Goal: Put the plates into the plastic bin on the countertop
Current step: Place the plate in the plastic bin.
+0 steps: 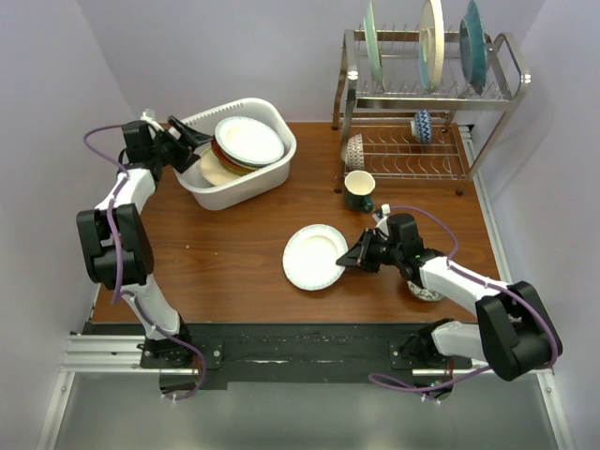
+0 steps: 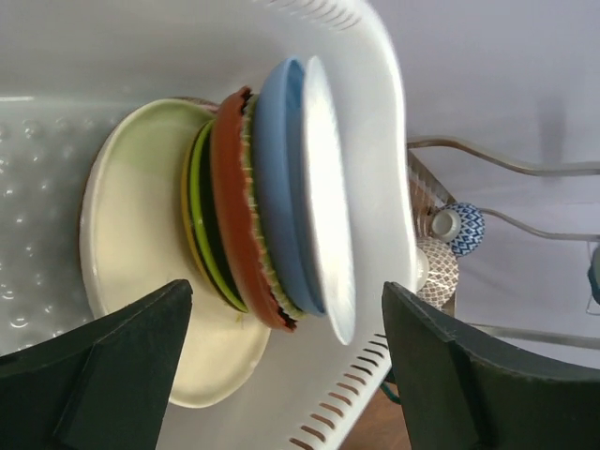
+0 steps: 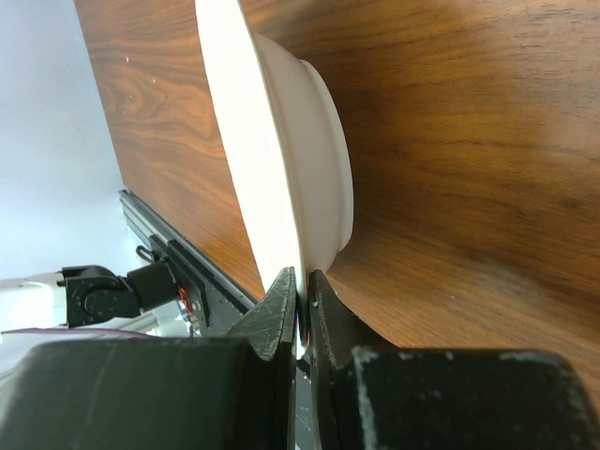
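White plate (image 3: 302, 159) between right fingers (image 3: 272, 314)

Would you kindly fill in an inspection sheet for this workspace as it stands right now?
Surface: wooden countertop, no spills seen.
Job's things: plastic bin at far left with stacked plates inside; white plate held above the wood mid-table; three plates upright on the rack's top tier.
Clutter: dark green mug; two patterned bowls at the rack's lower tier; another bowl under the right arm.
Grippers: left gripper open at the bin's left rim, holding nothing; right gripper shut on the white plate's rim.
Cables: purple cables loop along both arms, no snag seen.
Surroundings: wire dish rack at far right; plain walls.
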Controlling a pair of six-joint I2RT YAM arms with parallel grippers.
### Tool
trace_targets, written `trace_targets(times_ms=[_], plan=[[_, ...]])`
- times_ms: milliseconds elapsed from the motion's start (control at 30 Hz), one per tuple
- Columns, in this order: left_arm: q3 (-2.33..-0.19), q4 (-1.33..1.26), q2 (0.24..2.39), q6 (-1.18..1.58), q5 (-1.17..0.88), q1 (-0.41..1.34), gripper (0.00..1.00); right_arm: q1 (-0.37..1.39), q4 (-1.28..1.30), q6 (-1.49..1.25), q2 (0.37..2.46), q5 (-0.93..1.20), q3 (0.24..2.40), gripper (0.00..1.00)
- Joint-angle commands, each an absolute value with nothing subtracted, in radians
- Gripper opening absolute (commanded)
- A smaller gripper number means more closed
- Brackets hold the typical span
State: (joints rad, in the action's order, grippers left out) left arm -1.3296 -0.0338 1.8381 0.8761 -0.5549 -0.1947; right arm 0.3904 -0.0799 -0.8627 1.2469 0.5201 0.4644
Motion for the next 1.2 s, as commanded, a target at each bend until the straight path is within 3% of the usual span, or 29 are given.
trace_targets(times_ms=[0,233,500,900,1167], plan=[[-1.342,-0.121,1.697,0.859,-0.6,-0.21,0.89,0.393,-0.075,-0.833,1.261,0.534,0.448,0.02],[-1.327,-0.121,1.548,0.848,-0.69,-0.206,0.92,0.391,-0.086,-0.833,1.27,0.537,0.443,0.02],[-1.091,-0.072,1.306,0.798,-0.695,-0.141,0.92,0.393,-0.097,-0.835,1.282,0.537,0.434,0.02],[-0.772,0.158,1.158,0.73,-0.309,0.317,0.9,0.391,-0.126,-0.824,1.322,0.546,0.417,0.06],[-0.531,0.098,1.129,0.837,-0.273,0.376,0.89,0.391,-0.127,-0.819,1.324,0.548,0.416,0.06]])
